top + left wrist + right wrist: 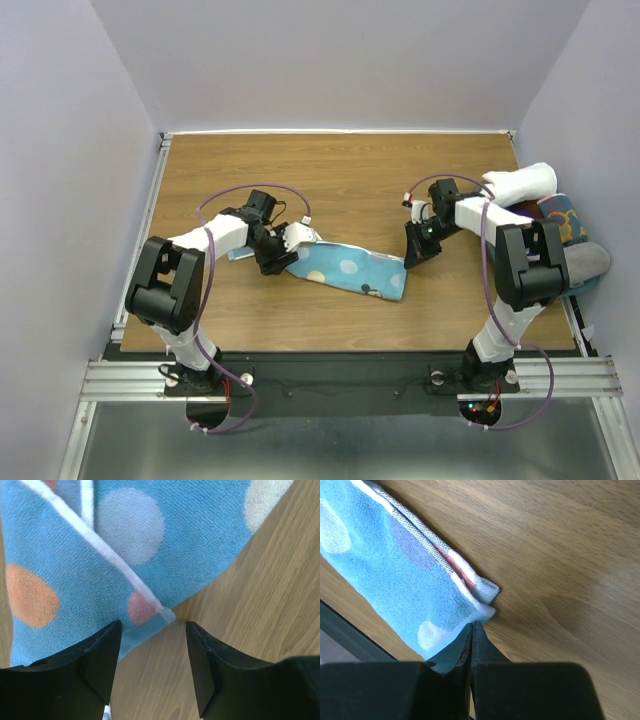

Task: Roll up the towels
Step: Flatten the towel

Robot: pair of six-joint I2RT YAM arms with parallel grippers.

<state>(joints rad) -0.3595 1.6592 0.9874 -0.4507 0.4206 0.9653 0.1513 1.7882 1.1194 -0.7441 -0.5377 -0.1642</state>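
Wooden table (350, 170) | step: grasping blue dotted towel (345, 270) corners | left gripper (153, 627) jaws spread, right gripper (472, 627) pinched together | next: left pinches its corner

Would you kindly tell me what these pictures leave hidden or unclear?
- Top view: the right arm covers much of the patterned towel and grey cloth.
- Right wrist view: the right gripper, shut, hides whether it pinches the blue dotted towel.
- Left wrist view: frame edges crop that towel.
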